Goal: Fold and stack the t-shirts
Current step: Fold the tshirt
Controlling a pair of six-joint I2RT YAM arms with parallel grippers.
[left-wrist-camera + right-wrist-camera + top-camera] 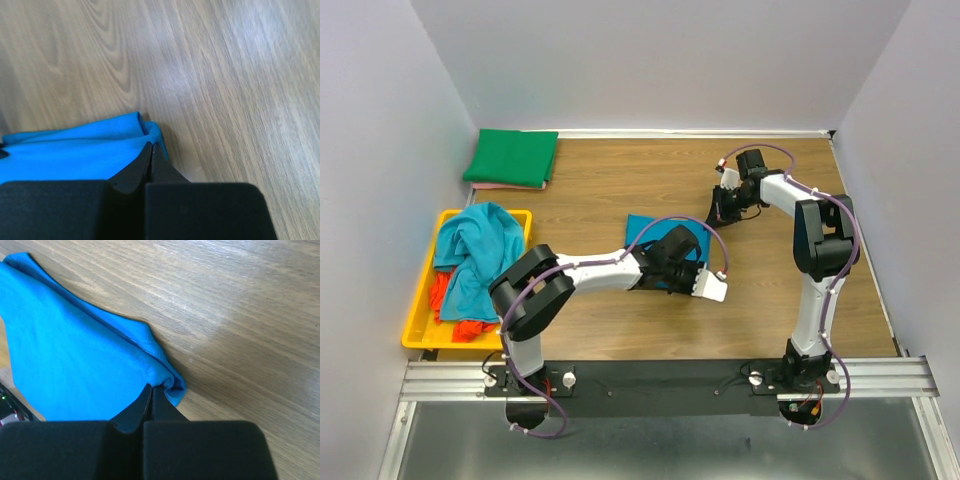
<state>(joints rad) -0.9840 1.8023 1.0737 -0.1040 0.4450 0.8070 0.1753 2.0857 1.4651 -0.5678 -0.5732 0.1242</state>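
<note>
A teal-blue t-shirt (642,232) lies mid-table, mostly hidden under my left arm. My left gripper (680,268) is shut with its tips (151,146) on a folded corner of that t-shirt (75,150). My right gripper (720,212) is shut too, its tips (152,388) pinching a bunched corner of the same t-shirt (75,355) down at the table. A folded green t-shirt (512,157) lies at the back left on a thin pinkish layer. More teal-blue cloth (475,250) and an orange-red t-shirt (470,328) are heaped in the tray.
The yellow plastic tray (418,335) stands at the left edge of the wooden table (620,180). Pale walls close the table in at the left, back and right. The arms' black mounting rail (660,378) runs along the near edge.
</note>
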